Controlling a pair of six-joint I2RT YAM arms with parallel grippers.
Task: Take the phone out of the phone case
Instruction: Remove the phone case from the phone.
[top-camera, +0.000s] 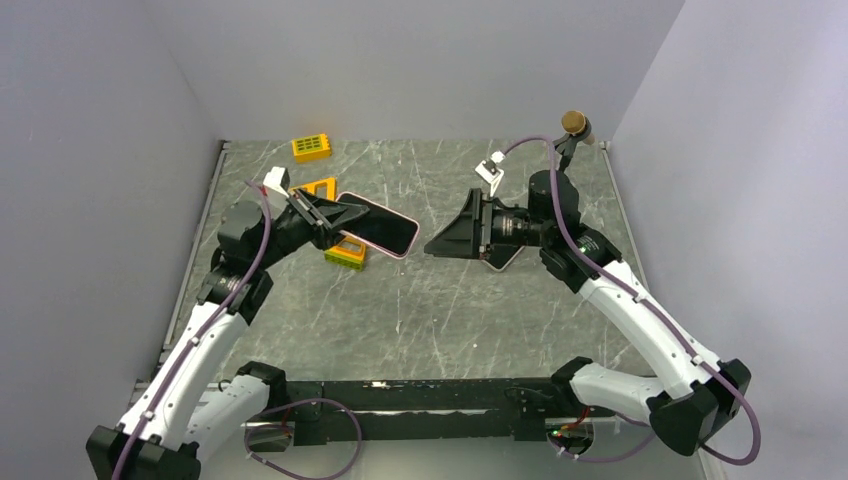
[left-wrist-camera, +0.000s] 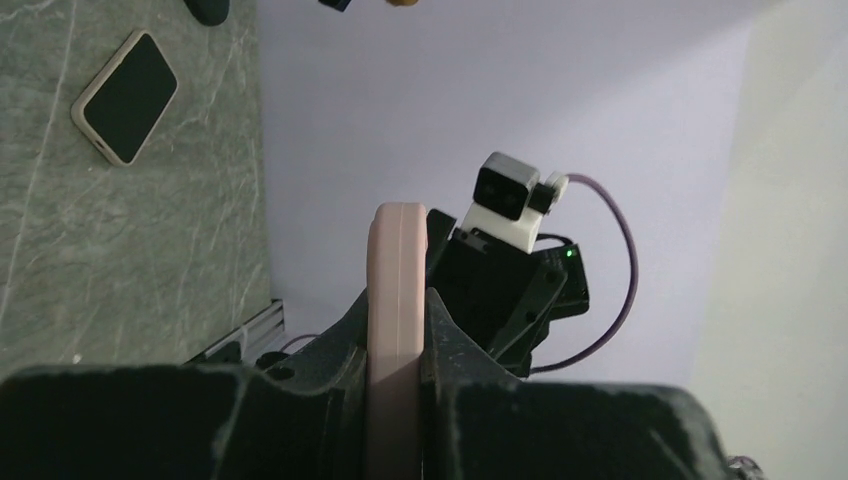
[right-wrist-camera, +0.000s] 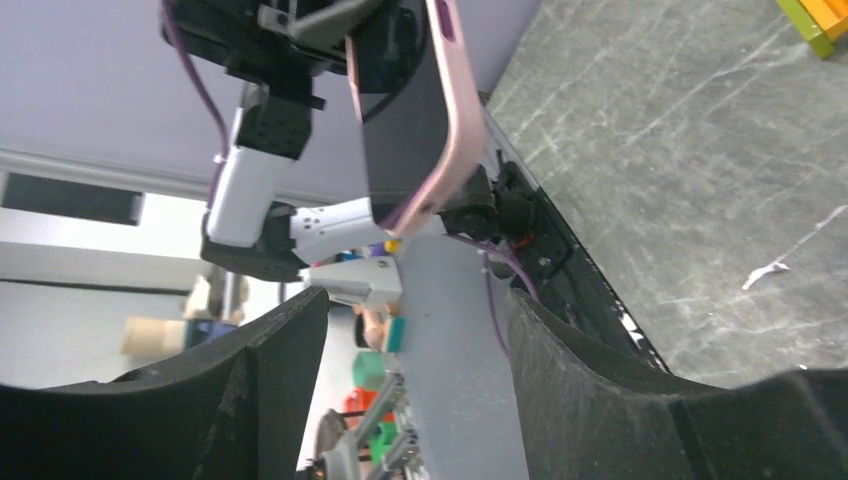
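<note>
My left gripper (top-camera: 345, 222) is shut on the pink phone case (top-camera: 382, 226) and holds it above the table, its dark face up and its long end pointing right. In the left wrist view the case (left-wrist-camera: 397, 280) stands edge-on between the fingers of my left gripper (left-wrist-camera: 397, 310). My right gripper (top-camera: 442, 245) is open and empty, facing the case's free end with a small gap. In the right wrist view the case (right-wrist-camera: 455, 120) hangs beyond my open right gripper (right-wrist-camera: 415, 340). A pale-rimmed, dark-faced phone (left-wrist-camera: 125, 95) lies flat on the table, under my right wrist (top-camera: 503, 260).
A yellow block (top-camera: 311, 147) lies at the back left. An orange frame (top-camera: 320, 186) and a yellow-orange frame (top-camera: 346, 255) lie under the left arm. A cork-topped post (top-camera: 575, 123) stands at the back right. Grey walls close three sides.
</note>
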